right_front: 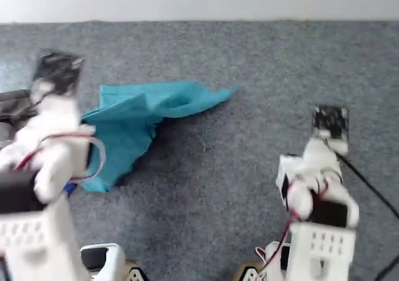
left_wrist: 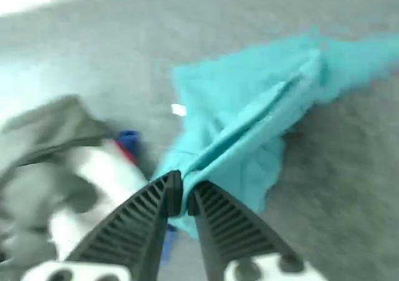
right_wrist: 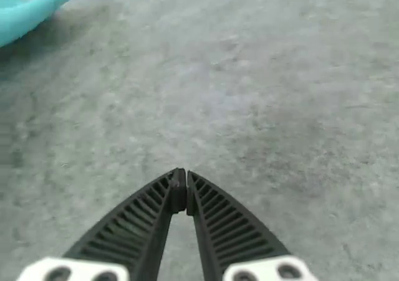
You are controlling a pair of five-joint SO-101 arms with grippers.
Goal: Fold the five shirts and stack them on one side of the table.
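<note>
The teal shirt (right_front: pixel 143 116) lies rumpled on the grey worktop (right_front: pixel 249 63), towards the left arm's side, with one long corner trailing out to the middle. In the high view the left arm stands over the shirt's near edge, and the cloth bunches up towards it.

From the left wrist view we see the left hand (left_wrist: pixel 178 197) with its fingers (left_wrist: pixel 140 222) pressed together, pinching a fold of the shirt (left_wrist: pixel 249 125). The fabric gathers into a ridge that runs straight into the tips. A small white tag (left_wrist: pixel 179 110) shows on the cloth beyond them. Just beside the shirt lies a heap of grey clothing (left_wrist: pixel 56 131), with something blue (left_wrist: pixel 128 141) at its edge.

The right hand (right_wrist: pixel 179 190) is well apart from the shirt, above bare worktop. Its fingers are closed tip to tip and hold nothing. In the right wrist view we catch the far corner of the shirt (right_wrist: pixel 31 10).
</note>
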